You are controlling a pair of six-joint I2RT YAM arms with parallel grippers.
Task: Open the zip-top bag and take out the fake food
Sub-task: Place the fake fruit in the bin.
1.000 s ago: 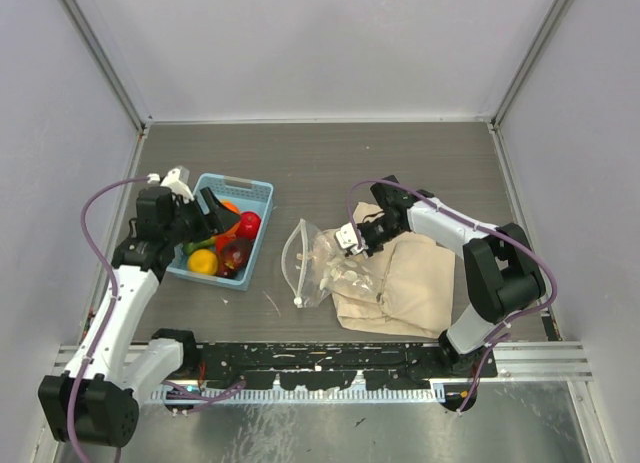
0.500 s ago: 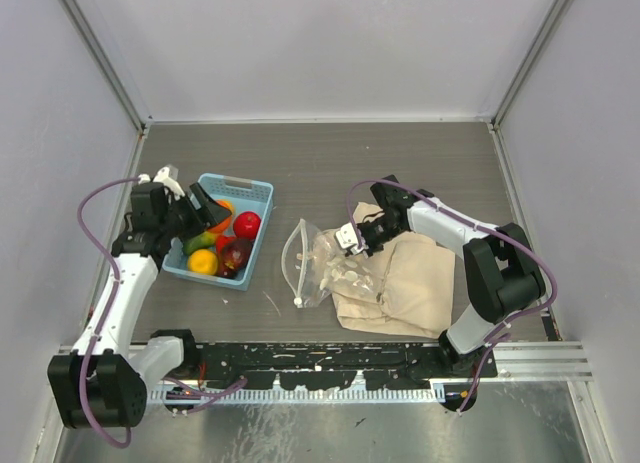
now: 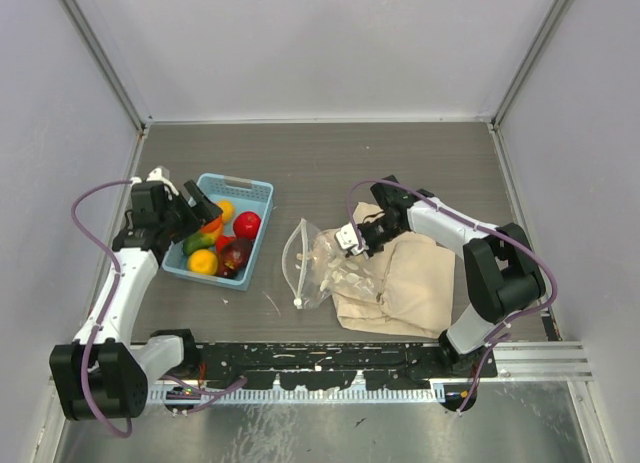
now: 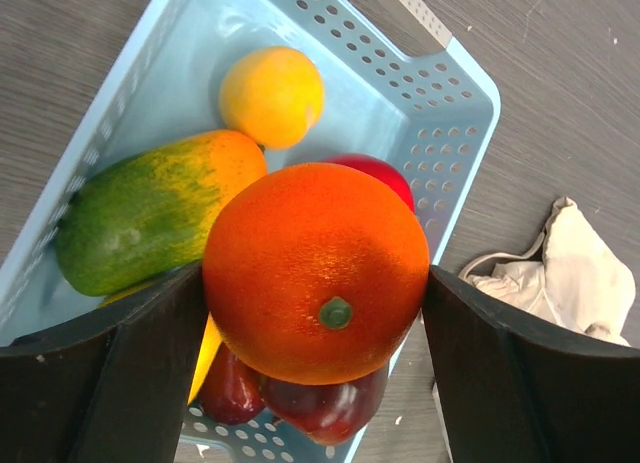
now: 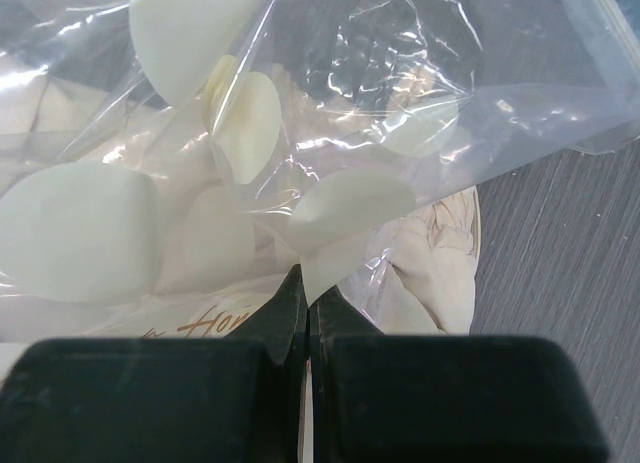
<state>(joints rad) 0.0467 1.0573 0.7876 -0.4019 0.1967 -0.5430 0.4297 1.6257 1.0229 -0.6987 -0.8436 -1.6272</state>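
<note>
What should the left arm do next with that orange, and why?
Probably open the left gripper and drop the orange: it hangs right above the blue basket, where other fruit lies, while the right gripper pinches the zip-top bag.

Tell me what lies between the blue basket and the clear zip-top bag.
Nothing: in the top view only a narrow strip of bare table separates the basket from the bag.

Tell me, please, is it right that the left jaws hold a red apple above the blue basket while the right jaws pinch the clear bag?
Not quite: the left wrist view shows the left jaws holding an orange, not a red apple, above the blue basket; the right jaws do pinch the clear bag.
</note>
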